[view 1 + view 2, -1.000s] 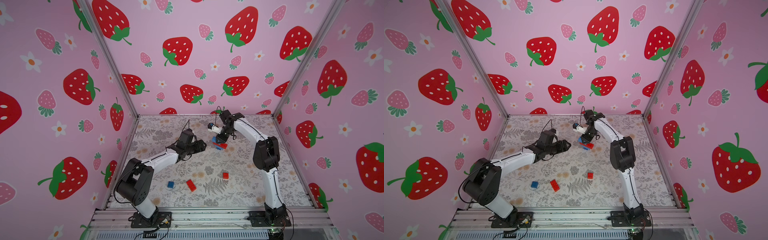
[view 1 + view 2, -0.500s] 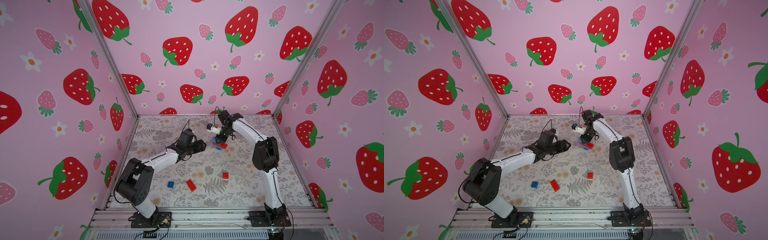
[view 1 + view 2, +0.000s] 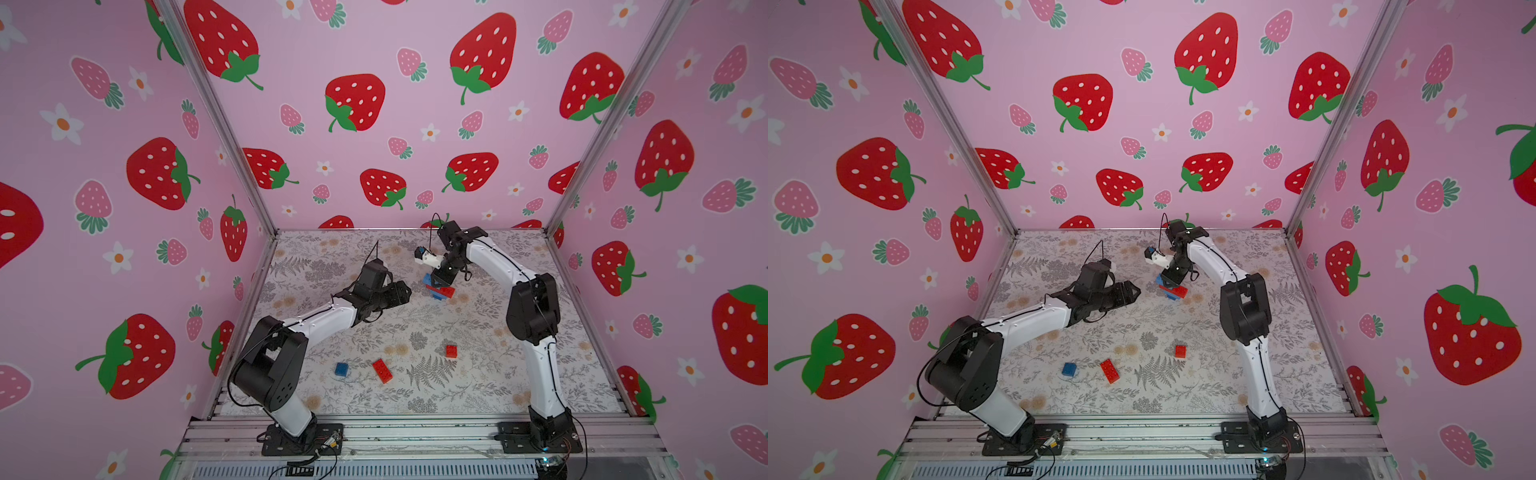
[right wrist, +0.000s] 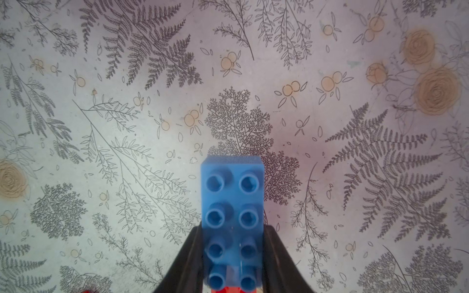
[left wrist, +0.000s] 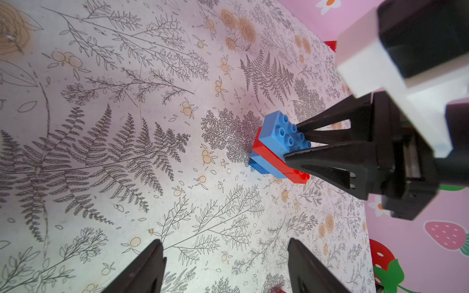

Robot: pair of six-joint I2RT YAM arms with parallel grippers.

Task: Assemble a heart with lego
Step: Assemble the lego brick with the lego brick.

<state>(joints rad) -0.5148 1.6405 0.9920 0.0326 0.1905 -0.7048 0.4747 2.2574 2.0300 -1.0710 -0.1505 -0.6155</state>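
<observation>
The heart (image 3: 438, 289) (image 3: 1172, 289) is a small stepped stack of joined lego at the far middle of the mat, with a long blue brick on top, red under it and blue lowest. In the left wrist view the heart (image 5: 272, 152) sits low at the mat, slightly tilted. My right gripper (image 3: 439, 281) (image 3: 1173, 281) (image 5: 291, 141) (image 4: 233, 228) is shut on the top blue brick (image 4: 232, 192). My left gripper (image 3: 409, 293) (image 3: 1138, 291) (image 5: 224, 241) stands open and empty, a short way left of the stack.
Three loose lego bricks lie nearer the front: a small blue one (image 3: 341, 368) (image 3: 1069, 369), a long red one (image 3: 382, 370) (image 3: 1109, 370) and a small red one (image 3: 451, 351) (image 3: 1180, 350). Pink strawberry walls close in the mat on three sides.
The right gripper, with the stack, has drifted very slightly to the left. The left arm has moved very slightly down and to the left.
</observation>
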